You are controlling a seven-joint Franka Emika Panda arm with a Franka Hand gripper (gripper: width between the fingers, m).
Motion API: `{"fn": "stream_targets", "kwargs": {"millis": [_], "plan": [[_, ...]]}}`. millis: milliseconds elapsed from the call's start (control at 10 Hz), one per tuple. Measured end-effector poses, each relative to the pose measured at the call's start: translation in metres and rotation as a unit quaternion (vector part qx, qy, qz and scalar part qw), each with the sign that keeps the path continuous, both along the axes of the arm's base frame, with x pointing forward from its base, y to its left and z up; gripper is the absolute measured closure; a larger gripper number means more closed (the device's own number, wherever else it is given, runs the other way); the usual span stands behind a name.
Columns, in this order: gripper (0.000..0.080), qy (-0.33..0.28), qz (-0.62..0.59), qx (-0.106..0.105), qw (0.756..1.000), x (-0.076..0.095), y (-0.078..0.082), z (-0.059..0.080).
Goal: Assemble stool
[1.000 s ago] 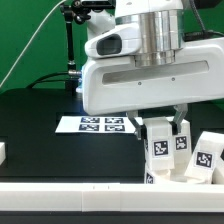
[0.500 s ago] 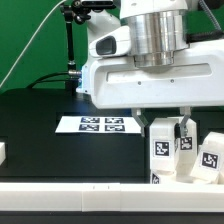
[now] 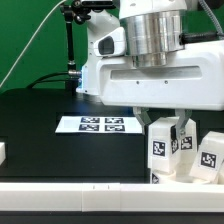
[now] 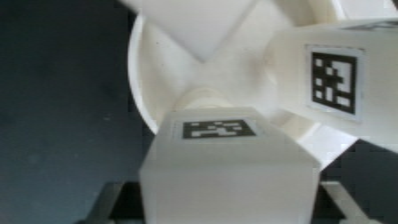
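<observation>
- Green cloth hangs behind a black table (image 3: pixel 40 135), and a long white rail (image 3: pixel 70 194) runs along the near edge.
- One white stool leg (image 3: pixel 162 150) stands upright near the exterior view's right, just behind the rail. It has a black-and-white square tag on its front.
- The gripper (image 3: pixel 167 124) comes straight down over this leg. Its two fingers (image 3: pixel 149 127) sit on either side of the leg's top, so it looks like it is pinching the leg, with the jaws about half way shut.
- In the wrist view the leg (image 4: pixel 222 165) fills the middle, with a small tag on its side face, and it points toward the round seat (image 4: pixel 187 60).
- I think the leg is held upright like this so it can be pushed or turned into its spot on the seat. I cannot see if it is already joined.
- More white tagged parts stand just beside the leg, close to the exterior view's right edge. One leg (image 3: pixel 208 158) leans a little. They are close, so the gripper could bump them.
- The marker board (image 3: pixel 95 124) lies flat on the table, further back and apart from the leg.
- A small white block (image 3: pixel 3 152) sits at the exterior view's left edge, well apart from everything.
- The big white arm hides most of what is behind it.
</observation>
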State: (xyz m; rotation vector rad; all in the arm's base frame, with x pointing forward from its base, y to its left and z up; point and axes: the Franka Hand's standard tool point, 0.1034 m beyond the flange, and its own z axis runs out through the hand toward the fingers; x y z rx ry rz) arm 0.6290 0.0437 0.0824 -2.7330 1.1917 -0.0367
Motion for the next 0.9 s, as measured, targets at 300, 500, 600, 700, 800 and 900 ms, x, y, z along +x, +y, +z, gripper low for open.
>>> {"fn": "stream_targets", "kwargs": {"millis": [300, 500, 600, 700, 800, 900], "plan": [[0.0461, 0.009, -0.153, 0.024, 0.988, -0.003, 0.0, 0.0], [0.0461, 0.017, -0.249, 0.042, 0.967, -0.004, 0.003, 0.0], [0.046, 0.026, -0.312, 0.053, 0.948, -0.004, 0.006, 0.0], [0.0459, 0.034, -0.359, 0.06, 0.931, -0.004, 0.009, 0.0], [0.0459, 0.039, -0.386, 0.066, 0.919, -0.004, 0.01, 0.0], [0.0459, 0.045, -0.426, 0.078, 0.901, -0.003, 0.01, 0.0]]}}
